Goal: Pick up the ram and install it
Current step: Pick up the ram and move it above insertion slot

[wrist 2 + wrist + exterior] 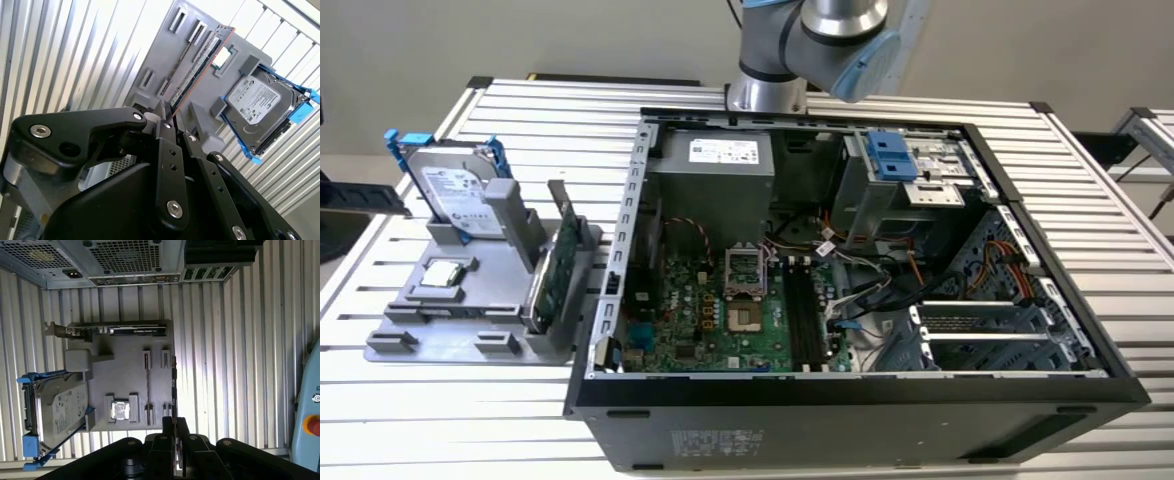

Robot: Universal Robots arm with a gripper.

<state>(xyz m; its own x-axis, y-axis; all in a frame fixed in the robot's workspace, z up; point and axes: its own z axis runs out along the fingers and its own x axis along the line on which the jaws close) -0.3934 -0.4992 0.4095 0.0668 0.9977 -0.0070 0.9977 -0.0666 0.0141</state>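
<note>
Claw [174, 421] was clamped shut on the ram [200, 67]. Its long axis ran level, crosswise to the fingertips, above the grey fixture [125, 370]. Case [1014, 330] with memory slots [807, 310] lay on the exterior view's right.

the ram [197, 66] is a long, thin stick, dark, with a row of black chips along its face and a reddish long edge. it is pinched between the closed fingertips of the gripper [169, 116], and sticks out level on both sides of them. in the first wrist view it shows edge-on as a thin dark line, in line with one edge of the grey holder tray [125, 380].
</note>
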